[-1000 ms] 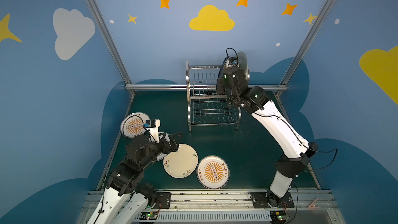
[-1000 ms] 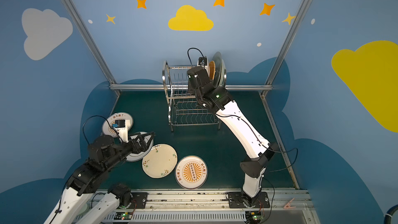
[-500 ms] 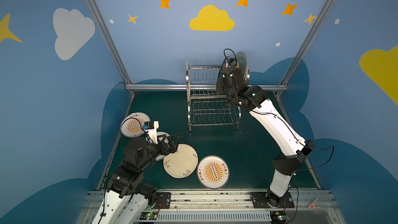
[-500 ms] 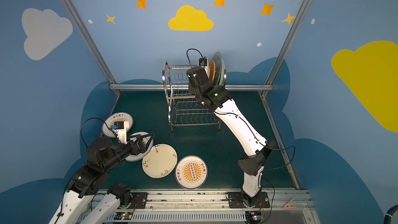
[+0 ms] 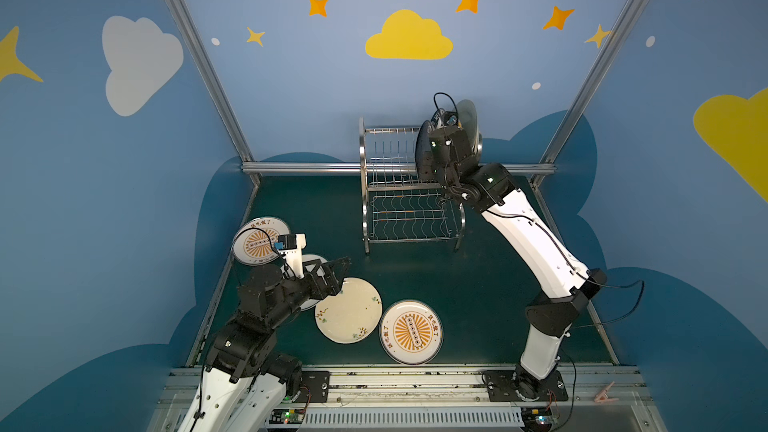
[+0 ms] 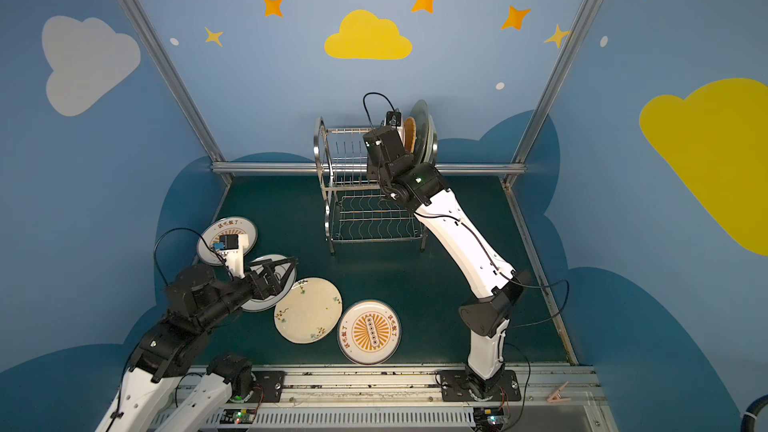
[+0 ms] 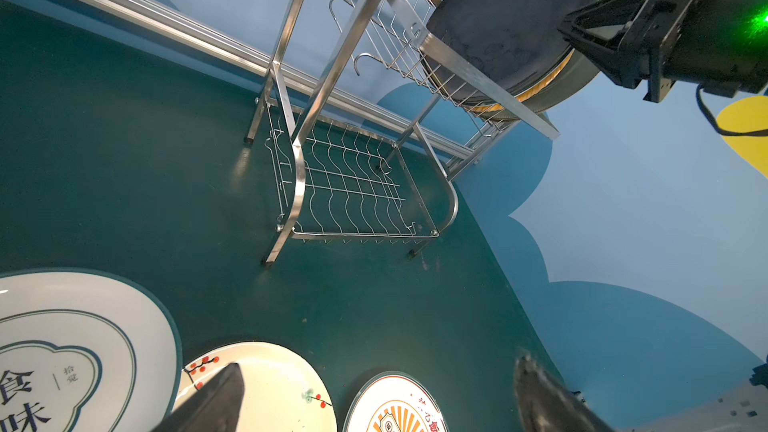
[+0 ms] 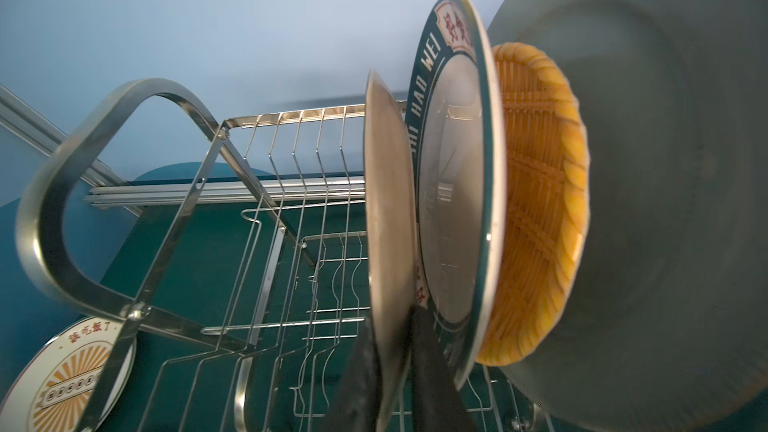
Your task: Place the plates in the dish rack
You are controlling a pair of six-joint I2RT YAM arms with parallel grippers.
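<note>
In both top views the left gripper (image 5: 344,272) hangs spread wide and empty. The floral plate (image 5: 348,310) has its rim at the fingertips, a sunburst plate (image 5: 411,332) lies beyond it, and a second sunburst plate (image 5: 257,241) lies behind the wrist. The rack (image 5: 365,184) stands well ahead of these jaws.

In the left wrist view the cloud plate (image 7: 62,347) lies just outside one finger. Far ahead, the right gripper (image 7: 567,31) pinches the rim of the black plate (image 7: 498,22) in the upper tier.

In the right wrist view those jaws are closed on that rim, with the black plate upright between them. The teal-rimmed plate (image 8: 453,180) stands just outside one finger, and the yellow plate (image 8: 540,209) and a green plate (image 8: 665,201) are further out.

We judge this plate is being seated. Next we must let go and back straight out without nudging the teal-rimmed plate.

Against a second ago, the right arm's elbow has drawn in toward the rack and its wrist has barely moved. The table plates lie as they did.
</note>
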